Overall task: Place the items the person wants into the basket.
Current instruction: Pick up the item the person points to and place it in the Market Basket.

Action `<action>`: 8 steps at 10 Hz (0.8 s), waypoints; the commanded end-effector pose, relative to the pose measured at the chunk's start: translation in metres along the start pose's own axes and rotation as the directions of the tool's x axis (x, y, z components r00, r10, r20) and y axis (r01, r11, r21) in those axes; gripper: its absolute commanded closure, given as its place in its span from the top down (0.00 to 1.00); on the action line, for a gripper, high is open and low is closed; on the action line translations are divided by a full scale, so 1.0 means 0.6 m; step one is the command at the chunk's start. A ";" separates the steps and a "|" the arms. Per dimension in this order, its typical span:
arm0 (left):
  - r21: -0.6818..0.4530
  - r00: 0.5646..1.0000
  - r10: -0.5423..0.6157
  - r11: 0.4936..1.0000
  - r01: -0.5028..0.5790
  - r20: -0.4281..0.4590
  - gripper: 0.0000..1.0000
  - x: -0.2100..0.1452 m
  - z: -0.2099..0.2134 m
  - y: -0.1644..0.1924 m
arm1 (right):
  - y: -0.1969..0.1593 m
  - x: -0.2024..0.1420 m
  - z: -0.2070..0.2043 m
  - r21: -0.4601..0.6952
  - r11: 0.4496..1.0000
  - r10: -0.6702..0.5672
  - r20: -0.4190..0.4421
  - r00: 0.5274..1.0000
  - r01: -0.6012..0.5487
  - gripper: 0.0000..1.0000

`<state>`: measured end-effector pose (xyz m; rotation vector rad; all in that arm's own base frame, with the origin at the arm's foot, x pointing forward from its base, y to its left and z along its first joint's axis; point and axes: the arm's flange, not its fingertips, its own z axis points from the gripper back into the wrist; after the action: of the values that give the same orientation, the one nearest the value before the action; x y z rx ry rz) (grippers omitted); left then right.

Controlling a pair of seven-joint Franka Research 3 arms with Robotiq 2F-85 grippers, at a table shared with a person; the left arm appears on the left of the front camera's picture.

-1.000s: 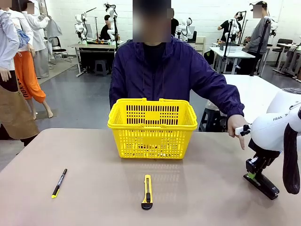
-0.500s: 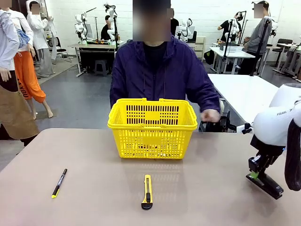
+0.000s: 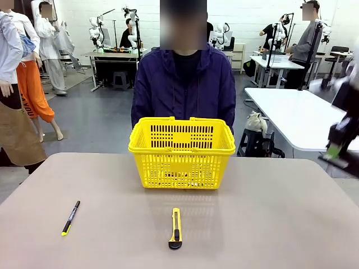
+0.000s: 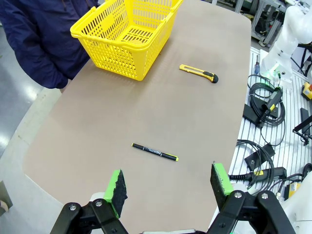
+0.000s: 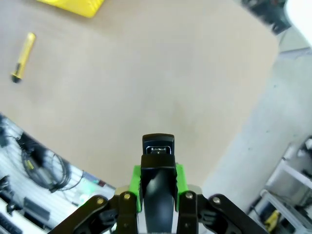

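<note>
Basket (image 3: 182,151) sits at the far middle of the table (image 3: 269,224), bright yellow, right in front of the person (image 3: 184,89) in the dark jacket. Nearer the camera, a yellow-and-black utility knife (image 3: 176,228) lies in the middle, and a black pen with a yellow end (image 3: 70,217) sits off to the left. At the right edge there's a blurry dark shape with a bit of green, probably the right gripper (image 3: 340,147) lifted off the table.

Left wrist view: left gripper (image 4: 169,187) hangs high over the table with its jaws spread wide, nothing between them. The pen (image 4: 155,152) lies below it; knife (image 4: 198,73) and basket (image 4: 124,34) sit farther off.

Right wrist view: right gripper (image 5: 157,187) is clamped on the black stapler (image 5: 158,170), held up in the air above the table edge. The knife (image 5: 23,57) is well off to the upper left.
</note>
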<state>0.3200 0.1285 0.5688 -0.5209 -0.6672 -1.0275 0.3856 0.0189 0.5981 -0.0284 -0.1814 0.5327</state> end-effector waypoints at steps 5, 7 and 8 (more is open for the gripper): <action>-0.005 1.000 -0.019 1.000 0.019 0.020 0.90 -0.002 0.003 0.001 | -0.017 0.044 0.080 0.004 1.000 -0.031 0.061 0.998 0.031 0.19; -0.005 1.000 -0.019 1.000 0.019 0.020 0.90 -0.002 0.003 0.001 | -0.017 0.044 0.080 0.004 1.000 -0.031 0.061 0.998 0.031 0.19; -0.005 1.000 -0.019 1.000 0.019 0.020 0.90 -0.002 0.003 0.001 | -0.017 0.044 0.080 0.004 1.000 -0.031 0.061 0.998 0.031 0.19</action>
<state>0.3200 0.1285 0.5688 -0.5209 -0.6673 -1.0272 0.4075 0.0227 0.6510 -0.0010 -0.2416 0.4965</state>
